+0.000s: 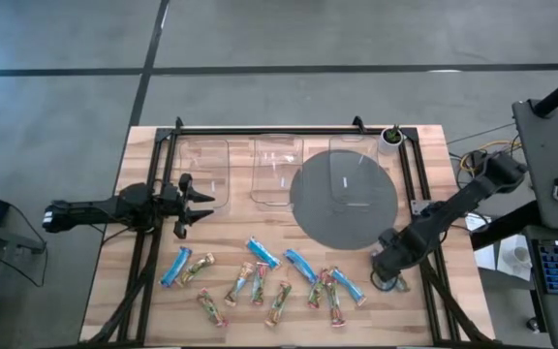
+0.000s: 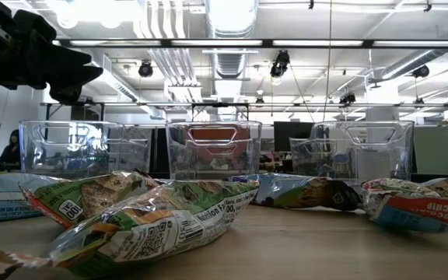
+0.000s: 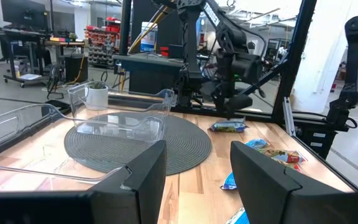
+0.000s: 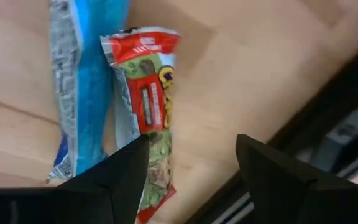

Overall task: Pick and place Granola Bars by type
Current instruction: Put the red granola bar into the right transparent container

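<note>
1. The Granola Bars (image 1: 260, 279) lie scattered along the wooden worktop's (image 1: 424, 184) near edge.
2. Left gripper (image 1: 194, 204) hovers, fingers apart, beside the clear bins (image 1: 204, 170).
3. Right gripper (image 4: 191, 163), fingers apart, hangs over two bars.
4. Behind: open workshop, ceiling ducts (image 2: 232, 19).

Both arms are dark, near-black, built of chunky rounded segments joined at bulkier joints. The left gripper (image 1: 194, 202) ends in two slim black fingers splayed apart — seen from its own wrist, the fingers (image 3: 143, 180) are broad, flat-faced matte wedges with angled edges. The right gripper (image 4: 191, 168) shows the same black wedge fingers — smooth, unmarked, no screws discernible.
</note>
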You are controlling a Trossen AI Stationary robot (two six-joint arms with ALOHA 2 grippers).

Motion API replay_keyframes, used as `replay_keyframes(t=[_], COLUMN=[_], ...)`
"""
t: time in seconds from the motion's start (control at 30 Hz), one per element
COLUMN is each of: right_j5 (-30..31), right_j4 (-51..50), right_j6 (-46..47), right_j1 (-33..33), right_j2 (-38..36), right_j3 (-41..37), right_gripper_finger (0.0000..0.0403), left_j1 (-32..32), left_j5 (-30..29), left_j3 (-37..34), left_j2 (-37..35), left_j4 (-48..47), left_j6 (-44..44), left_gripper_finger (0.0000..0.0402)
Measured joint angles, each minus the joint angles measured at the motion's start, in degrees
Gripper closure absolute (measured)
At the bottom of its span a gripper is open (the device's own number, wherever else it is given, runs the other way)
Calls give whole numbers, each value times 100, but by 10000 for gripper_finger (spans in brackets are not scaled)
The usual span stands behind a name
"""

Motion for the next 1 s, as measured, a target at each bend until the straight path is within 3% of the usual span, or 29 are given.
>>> replay_keyframes(t=[0.47, 0.7, 0.83, 1.0], right_j5=[24, 24, 24, 162], right_j4=[639, 844, 867, 953], right_j6=[19, 95, 108, 113], right_j1=[3, 3, 0, -15], right_j2=[-6, 356, 505, 417], right_j3=[-41, -247, -260, -250], right_gripper_finger=[170, 177, 207, 291], left_j1=[0, -2, -2, -2], left_j5=[0, 0, 0, -2], left_j3=[-2, -2, -1, 0], left_j2=[-1, 2, 10, 20], left_j4=[0, 0, 0, 0], left_j6=[0, 0, 0, 0], left_gripper_finger=[239, 239, 239, 239])
